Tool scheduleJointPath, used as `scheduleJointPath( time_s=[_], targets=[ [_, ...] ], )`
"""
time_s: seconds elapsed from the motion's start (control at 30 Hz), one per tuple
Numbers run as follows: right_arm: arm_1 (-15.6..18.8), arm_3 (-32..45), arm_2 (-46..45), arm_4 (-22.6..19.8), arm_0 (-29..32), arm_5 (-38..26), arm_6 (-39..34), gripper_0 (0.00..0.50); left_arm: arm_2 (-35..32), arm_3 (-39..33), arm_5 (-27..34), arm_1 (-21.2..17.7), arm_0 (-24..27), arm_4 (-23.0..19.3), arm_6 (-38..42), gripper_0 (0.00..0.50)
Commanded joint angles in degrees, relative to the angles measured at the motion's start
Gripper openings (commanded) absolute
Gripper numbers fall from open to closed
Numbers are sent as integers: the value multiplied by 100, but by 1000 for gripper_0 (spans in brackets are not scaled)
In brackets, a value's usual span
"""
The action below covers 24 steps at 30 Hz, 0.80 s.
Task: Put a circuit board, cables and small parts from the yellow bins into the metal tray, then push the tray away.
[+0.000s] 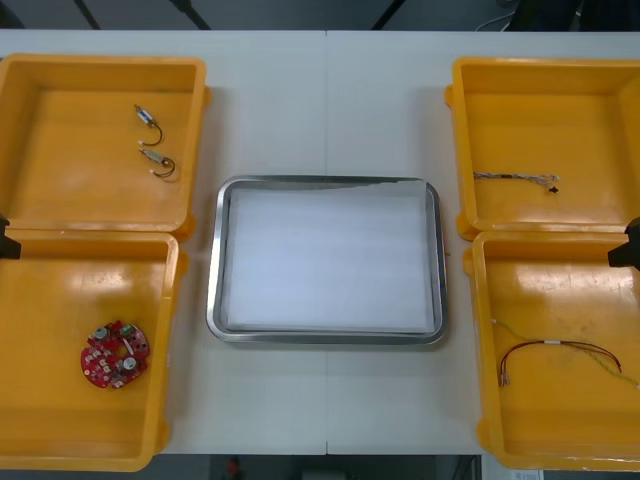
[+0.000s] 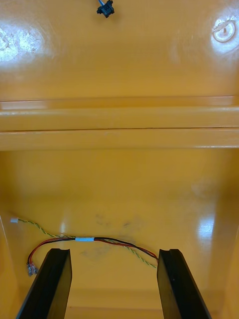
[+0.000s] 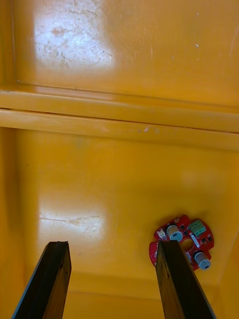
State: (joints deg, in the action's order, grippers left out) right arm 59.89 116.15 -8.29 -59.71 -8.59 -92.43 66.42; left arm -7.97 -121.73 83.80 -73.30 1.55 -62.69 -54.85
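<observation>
Two pairs of jaws stood apart: left gripper [image 3: 112, 245] and right gripper [image 2: 114, 251] hung over the near yellow bins [image 1: 60, 300].
The round red circuit board [image 3: 181, 242] lay beside one left finger; the red and yellow cable [image 2: 89, 240] stretched just past the right fingers; the metal tray [image 1: 325, 183], white inside, sat between the bins.

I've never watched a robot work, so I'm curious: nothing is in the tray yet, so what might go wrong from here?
1. The circuit board lies flat in its yellow bin, off to one side of the open left gripper and partly behind one of its fingers. Closing here might only nudge it.
2. The red and yellow cable is thin and sprawled before the open right gripper. It may slip out, or dangle outside the metal tray.
</observation>
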Motion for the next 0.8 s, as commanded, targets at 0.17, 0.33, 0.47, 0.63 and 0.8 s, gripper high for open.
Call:
scheduleJointPath(
  time_s=[0.17,0.33,0.47,0.63,0.8],
  targets=[
    [-56,31,29,20,32,15,266,500,32,-97,-48,-167,-85,55,-386,500],
    [-56,31,29,20,32,15,266,500,32,-97,-48,-167,-85,55,-386,500],
    [-56,31,29,20,32,15,266,500,32,-97,-48,-167,-85,55,-386,500],
    [-56,31,29,20,32,15,266,500,32,-97,-48,-167,-85,55,-386,500],
    [-56,31,29,20,32,15,266,500,32,-97,-48,-167,-85,55,-386,500]
  ],
)
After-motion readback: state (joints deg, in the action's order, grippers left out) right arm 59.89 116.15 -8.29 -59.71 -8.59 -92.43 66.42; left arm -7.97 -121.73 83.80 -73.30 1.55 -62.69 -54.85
